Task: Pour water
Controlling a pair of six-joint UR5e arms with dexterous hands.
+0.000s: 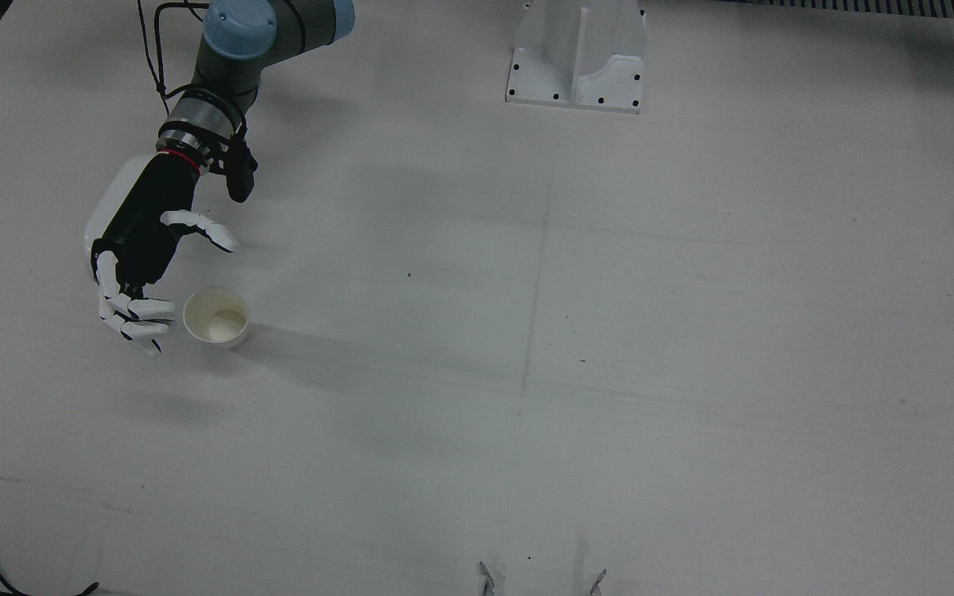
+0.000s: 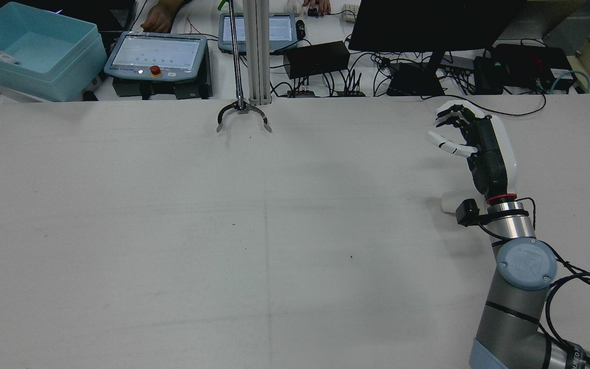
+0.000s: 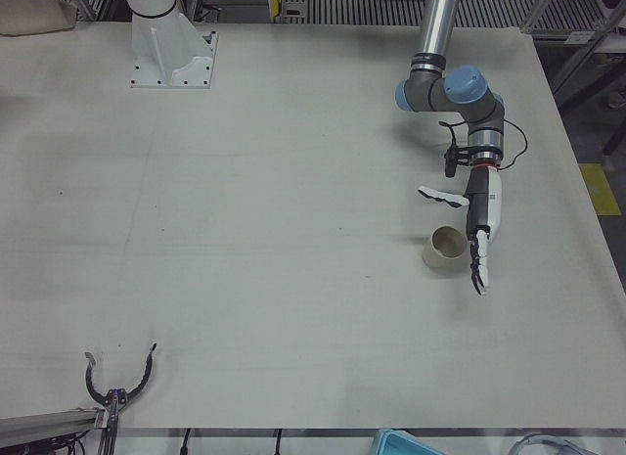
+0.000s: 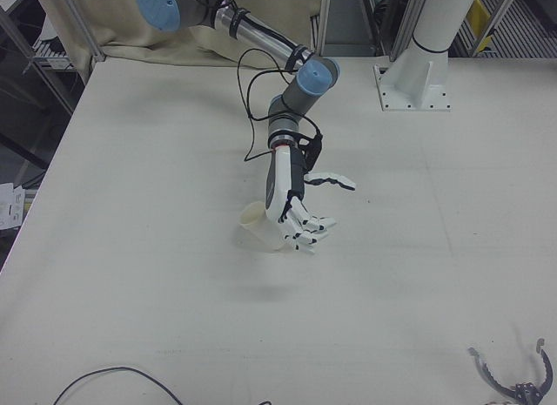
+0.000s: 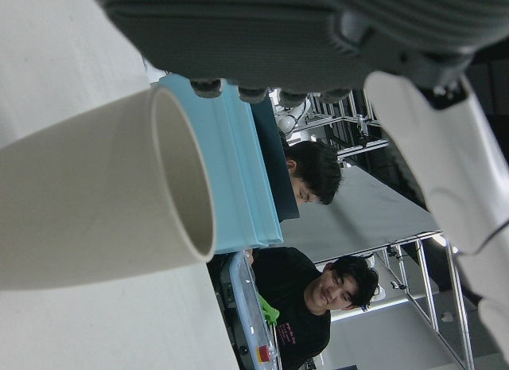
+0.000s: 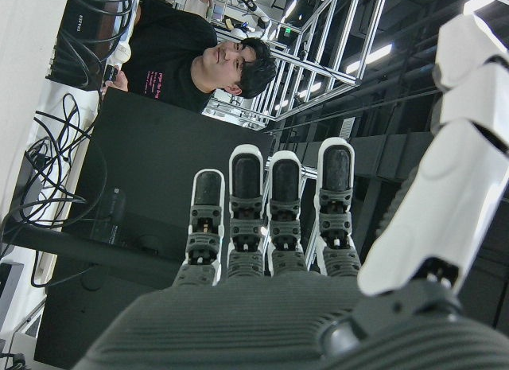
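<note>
Right hand (image 1: 133, 273) spread empty beside paper cup (image 1: 215, 316); left hand (image 3: 481, 225) likewise by second cup (image 3: 448, 248); joint cap (image 2: 526, 265) reads UR.

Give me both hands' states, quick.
Left hand: open, beside a paper cup, holding nothing.
Right hand: open, beside the other cup, holding nothing.

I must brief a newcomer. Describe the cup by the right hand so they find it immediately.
Follow the right arm out over the white table to its open right hand. Beside the fingers stands a small pale paper cup, upright, not held. A similar cup stands by the left hand; this one is the right hand's.
</note>
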